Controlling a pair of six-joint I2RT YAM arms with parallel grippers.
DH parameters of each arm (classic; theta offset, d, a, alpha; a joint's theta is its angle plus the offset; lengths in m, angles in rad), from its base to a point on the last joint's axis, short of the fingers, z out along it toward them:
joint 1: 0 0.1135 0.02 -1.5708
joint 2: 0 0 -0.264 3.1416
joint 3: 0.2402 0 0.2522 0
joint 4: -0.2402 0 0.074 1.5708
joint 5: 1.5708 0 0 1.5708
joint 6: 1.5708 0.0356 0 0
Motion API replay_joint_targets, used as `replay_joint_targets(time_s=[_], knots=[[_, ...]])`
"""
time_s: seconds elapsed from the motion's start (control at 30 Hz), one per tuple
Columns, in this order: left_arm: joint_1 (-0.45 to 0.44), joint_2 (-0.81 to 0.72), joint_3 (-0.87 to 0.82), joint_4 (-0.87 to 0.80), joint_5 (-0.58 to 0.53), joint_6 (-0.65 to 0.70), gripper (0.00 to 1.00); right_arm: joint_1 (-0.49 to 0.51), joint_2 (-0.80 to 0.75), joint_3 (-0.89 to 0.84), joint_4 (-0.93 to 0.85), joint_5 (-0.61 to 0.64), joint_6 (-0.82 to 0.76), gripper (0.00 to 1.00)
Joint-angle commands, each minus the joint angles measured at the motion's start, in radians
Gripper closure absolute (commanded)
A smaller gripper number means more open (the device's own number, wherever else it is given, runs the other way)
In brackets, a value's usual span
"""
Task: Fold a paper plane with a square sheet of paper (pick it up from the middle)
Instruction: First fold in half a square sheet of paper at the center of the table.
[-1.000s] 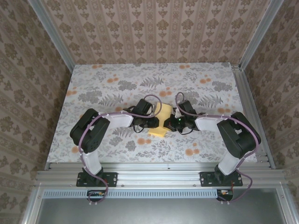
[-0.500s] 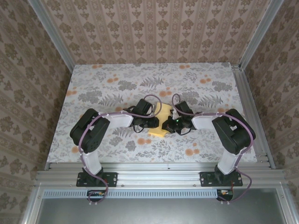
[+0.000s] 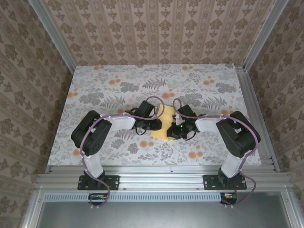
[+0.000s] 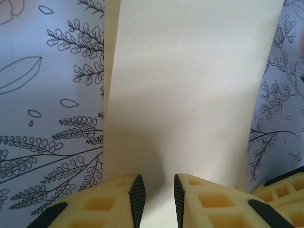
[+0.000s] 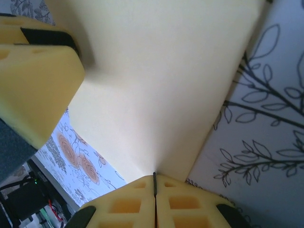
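The yellow paper [image 3: 164, 124] is in the middle of the table [image 3: 118, 80], between your two arms. Your right end effector [image 5: 154, 181], at 3 o'clock of the paper, is shut and pressing down on it near its edge. Your left end effector [image 4: 156, 195], at 9 o'clock, has a small gap over the other edge. If you pull the right side hard, the thin paper may tear or slide crooked.

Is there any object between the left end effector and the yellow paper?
Nothing visible stands between them. The left end effector is at the yellow paper, jaws slightly apart over its edge. The right end effector is shut and pressing down on the paper.
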Motion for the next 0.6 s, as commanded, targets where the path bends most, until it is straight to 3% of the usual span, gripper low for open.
replay_joint_targets(time_s=[0.0, 0.13, 0.27, 0.4, 0.57], knots=[[-0.002, 0.058, -0.042, -0.133, -0.054, -0.004, 0.71, 0.008, -0.031, -0.044, -0.146, 0.023, -0.029, 0.90], [-0.002, 0.056, -0.043, -0.127, -0.054, -0.007, 0.71, 0.011, -0.102, -0.019, -0.177, 0.002, -0.011, 0.90], [-0.002, 0.059, -0.041, -0.121, -0.049, -0.006, 0.71, 0.008, -0.127, -0.003, -0.077, -0.046, 0.074, 0.91], [-0.004, 0.052, -0.045, -0.121, -0.054, -0.008, 0.71, 0.011, -0.101, 0.007, 0.079, -0.052, 0.170, 0.91], [-0.004, 0.050, -0.046, -0.124, -0.052, -0.006, 0.71, 0.017, -0.021, 0.032, 0.080, -0.046, 0.152, 0.91]])
